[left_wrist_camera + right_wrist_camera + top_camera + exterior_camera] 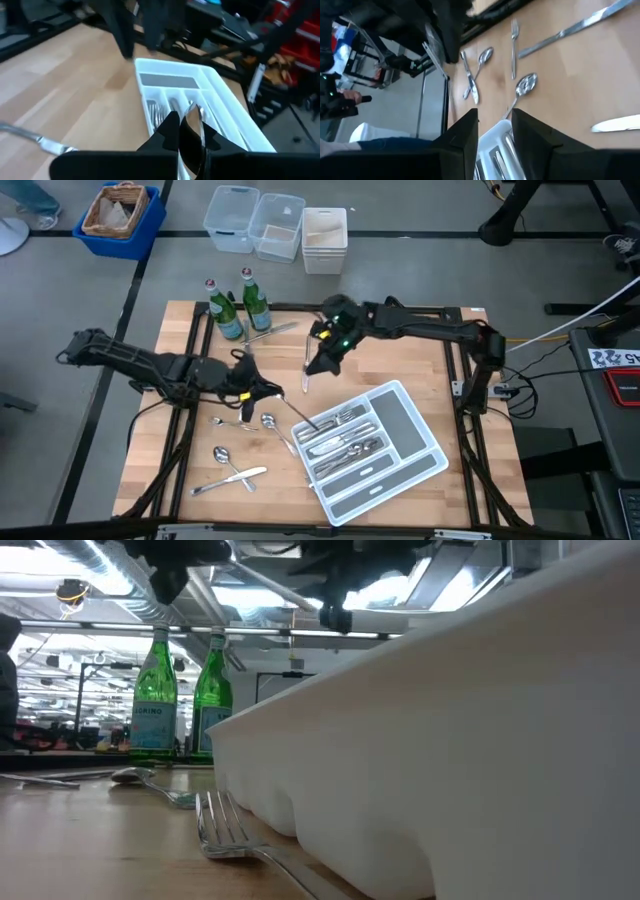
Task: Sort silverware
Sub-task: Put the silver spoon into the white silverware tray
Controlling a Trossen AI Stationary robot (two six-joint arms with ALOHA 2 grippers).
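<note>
My left gripper [262,389] hangs over the table's left middle, shut on a shiny spoon [194,125] that points at the white divided tray [438,452]. My right gripper [318,364] is open and empty above a knife [306,372], behind the tray's far left corner. Several forks, knives and spoons lie in the tray's narrow slots [345,438]. Loose pieces lie flat on the wood: two spoons [268,420] [222,453], a fork [228,422], and knives [232,478] [272,332]. A fork [225,830] lies against the tray's wall [450,740]. My left gripper pinches the spoon between its two fingers [169,131]. The spoon lies along the fingers, and its thin handle [193,111] sticks out past the fingertips toward the tray. The spoon is held above the table; the part between the fingers is hidden by them.
Two green glass bottles [225,312] [255,302] stand at the table's far left, also in the low view [155,700]. Plastic bins [275,225] and a blue basket [118,215] sit on the floor beyond the far edge. Bare wood lies near the table's front left.
</note>
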